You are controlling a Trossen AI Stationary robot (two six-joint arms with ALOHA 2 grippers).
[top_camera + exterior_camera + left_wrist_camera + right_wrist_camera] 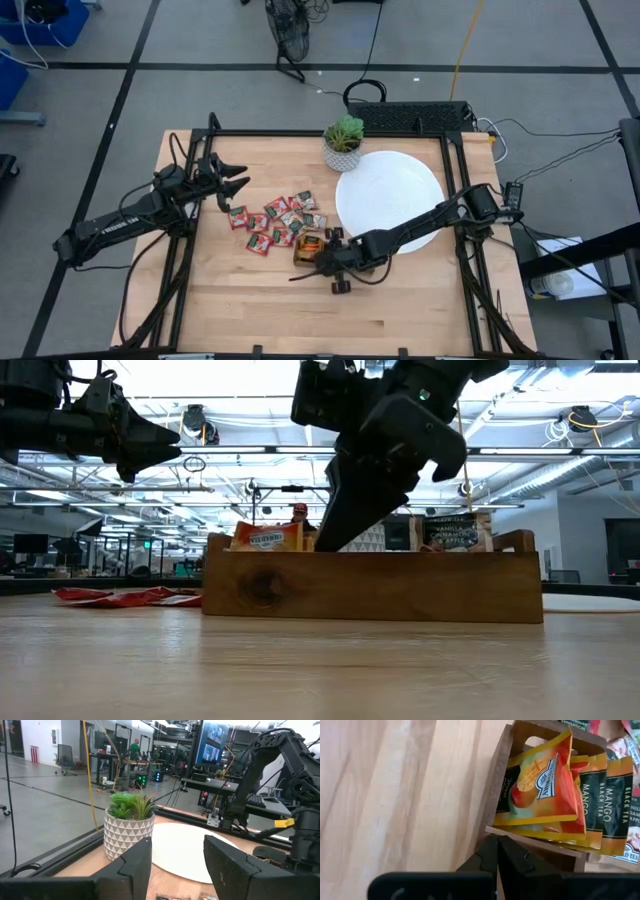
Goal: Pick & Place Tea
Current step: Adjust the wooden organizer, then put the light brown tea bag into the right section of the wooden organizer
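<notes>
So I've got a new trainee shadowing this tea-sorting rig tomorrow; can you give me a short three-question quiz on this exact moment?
1. True or false: the right claw hangs above the white disc.
2. Multiple choice: the orange mango sachets seen from the right wrist are
A) on the disc
B) in the wooden tray
C) in the left claw
3. Fill in: the loose red sachets lie on the table between the left claw and the ______.

Key: 1 false, it is at the tray, fingers shut; 2 B; 3 tray. The left claw hovers open, holding nothing.
</notes>
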